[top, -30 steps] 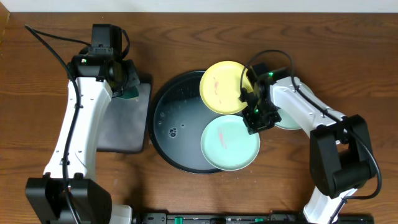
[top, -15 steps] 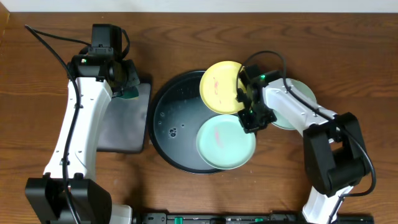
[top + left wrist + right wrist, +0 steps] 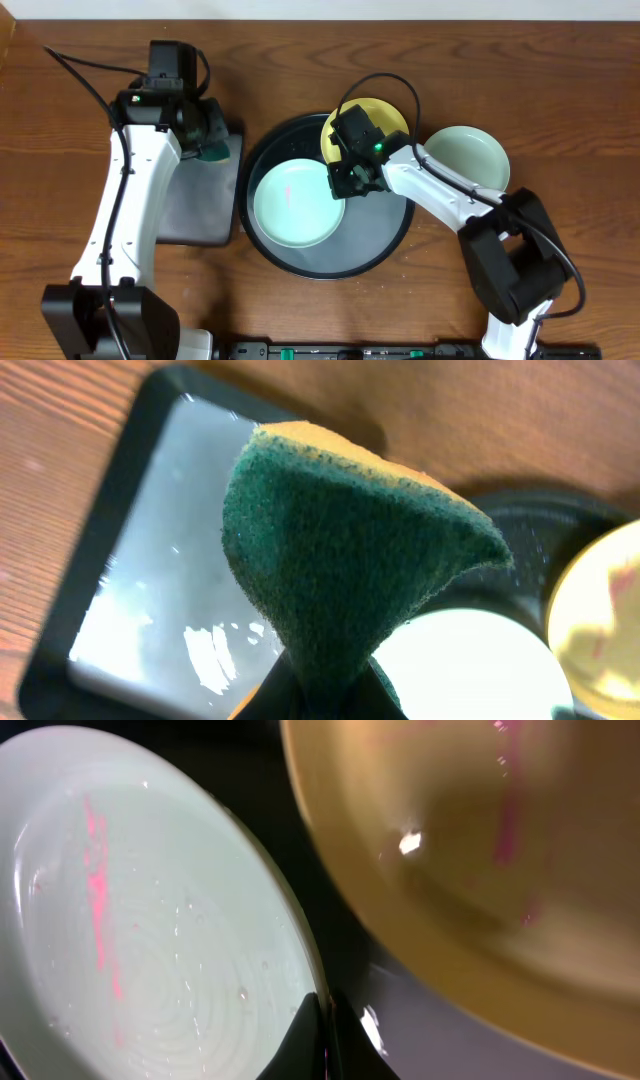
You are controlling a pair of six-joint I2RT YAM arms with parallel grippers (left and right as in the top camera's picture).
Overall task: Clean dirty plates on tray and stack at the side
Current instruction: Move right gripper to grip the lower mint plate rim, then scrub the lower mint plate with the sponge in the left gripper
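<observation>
The round black tray (image 3: 385, 240) sits at table centre. A mint-green plate (image 3: 290, 203) with a pink streak lies in its left half; my right gripper (image 3: 345, 185) is shut on its right rim, as the right wrist view (image 3: 150, 920) shows. A yellow plate (image 3: 395, 118), also pink-streaked, rests on the tray's far rim, partly hidden by the right arm; it shows in the right wrist view (image 3: 480, 850). A second mint-green plate (image 3: 468, 156) lies on the table to the tray's right. My left gripper (image 3: 207, 140) is shut on a green and yellow sponge (image 3: 350, 550) above the rectangular tray.
A smaller rectangular black tray (image 3: 200, 200) holding water lies left of the round tray, also in the left wrist view (image 3: 150, 610). The round tray's floor is wet.
My right gripper has dragged the mint-green plate from the tray's right front over to its left half. The left arm has not moved.
</observation>
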